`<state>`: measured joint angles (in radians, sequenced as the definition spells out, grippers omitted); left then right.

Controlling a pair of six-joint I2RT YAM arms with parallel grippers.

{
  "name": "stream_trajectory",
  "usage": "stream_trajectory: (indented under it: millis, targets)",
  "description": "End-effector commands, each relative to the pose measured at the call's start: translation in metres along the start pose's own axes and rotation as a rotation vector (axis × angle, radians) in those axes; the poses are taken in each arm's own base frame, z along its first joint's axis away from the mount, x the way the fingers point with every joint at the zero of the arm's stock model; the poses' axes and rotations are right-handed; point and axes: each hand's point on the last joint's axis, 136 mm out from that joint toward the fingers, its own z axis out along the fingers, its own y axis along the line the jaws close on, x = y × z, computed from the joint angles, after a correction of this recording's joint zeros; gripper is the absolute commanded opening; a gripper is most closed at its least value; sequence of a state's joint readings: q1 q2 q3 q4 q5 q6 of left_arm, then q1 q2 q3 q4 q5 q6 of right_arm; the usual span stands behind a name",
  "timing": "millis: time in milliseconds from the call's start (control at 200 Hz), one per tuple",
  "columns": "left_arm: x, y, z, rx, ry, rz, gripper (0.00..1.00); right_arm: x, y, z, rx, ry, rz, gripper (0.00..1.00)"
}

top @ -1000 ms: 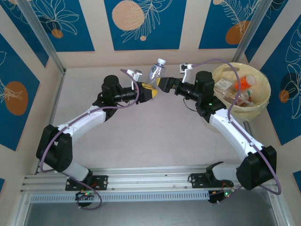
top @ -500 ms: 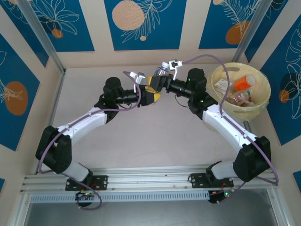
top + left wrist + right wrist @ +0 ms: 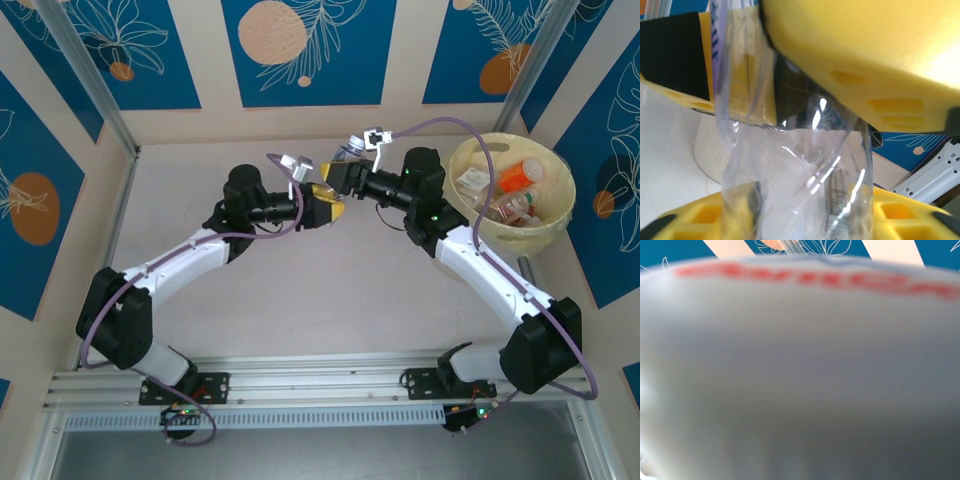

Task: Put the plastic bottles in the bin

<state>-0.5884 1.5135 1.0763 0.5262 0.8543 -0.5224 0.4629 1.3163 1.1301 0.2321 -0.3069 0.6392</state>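
Arms meet above the back of the surface. A clear bottle hangs in the air between them, well left of the bin. A second ago the right fingers waited a little way off, and the bottle stuck up from the left fingers alone. Now the right arm has swung over, and its fingers are right up against the bottle. The left fingers have hardly moved. Up close, the bottle sits between yellow fingers. I cannot tell how tight either set is, or which one really grips it. An orange bottle and a few others lie in the bin, same as before.
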Motion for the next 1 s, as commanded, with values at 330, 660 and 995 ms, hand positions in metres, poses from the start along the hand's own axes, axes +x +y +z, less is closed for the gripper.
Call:
stream_trajectory:
  millis: [330, 660, 995]
  targets:
    - [0.003, 0.070, -0.030, -0.476, -0.076, 0.051, 1.00, -0.033, -0.060, -0.088, 0.504, -0.040, -0.107, 0.38]
    - [0.022, 0.122, -0.062, -0.783, -0.071, 0.039, 1.00, -0.108, -0.055, -0.243, 0.967, -0.211, -0.276, 0.40]
    - [0.026, 0.137, -0.060, -0.817, -0.045, 0.037, 1.00, -0.129, -0.142, -0.325, 1.201, -0.331, 0.019, 0.41]
